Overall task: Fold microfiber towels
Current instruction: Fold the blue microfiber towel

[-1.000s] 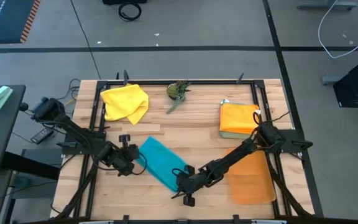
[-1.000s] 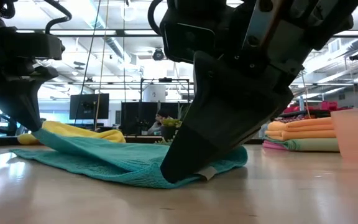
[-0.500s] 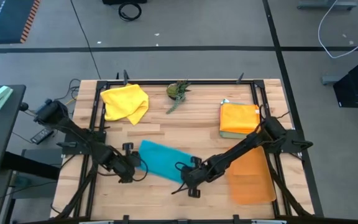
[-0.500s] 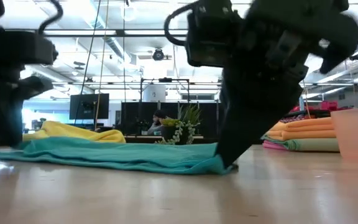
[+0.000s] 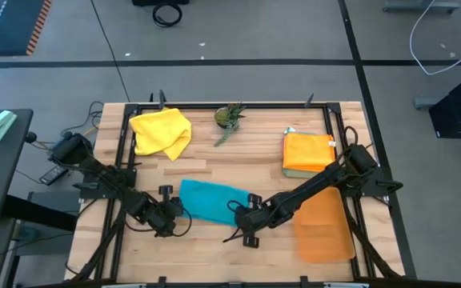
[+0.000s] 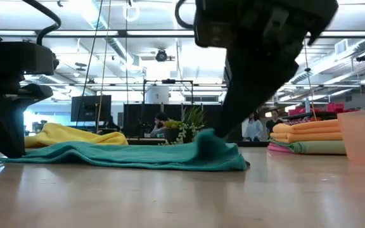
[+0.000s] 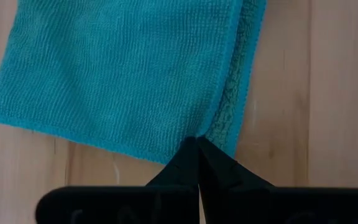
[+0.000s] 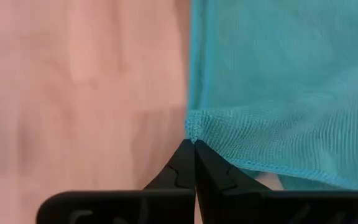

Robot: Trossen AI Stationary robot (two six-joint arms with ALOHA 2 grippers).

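With my left hand and right hand each pinched shut on an end of the teal towel lying at the front middle of the bench, I should draw both ends evenly so its edges line up.

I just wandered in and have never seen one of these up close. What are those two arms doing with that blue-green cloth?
They're folding towels. Each arm pinches one end of the teal towel, which lies on the wooden table: the left gripper and the right gripper are both shut on its edge. A crumpled yellow towel waits at the back, and a stack of folded towels sits to the right.
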